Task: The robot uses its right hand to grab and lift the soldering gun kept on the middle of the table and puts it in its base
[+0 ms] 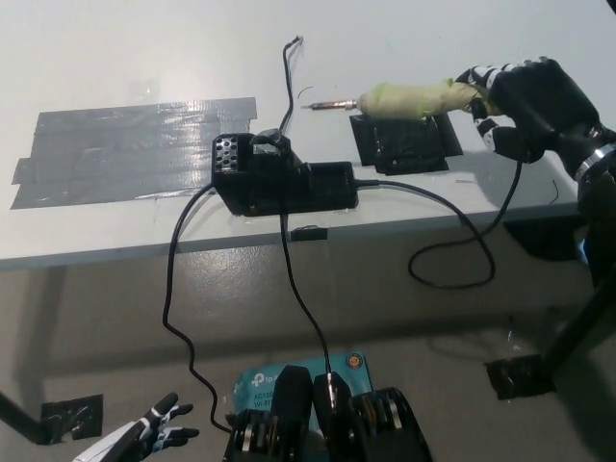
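Black right hand (525, 106) is clamped on the yellow-green handle of the soldering gun (409, 98), holding it level above the black square base (404, 144) on the white tabletop (144, 58). White left hand (144, 433) rests low, fingers apart.

glossy tape (135, 149), matt table (115, 58), metal tip (332, 104)
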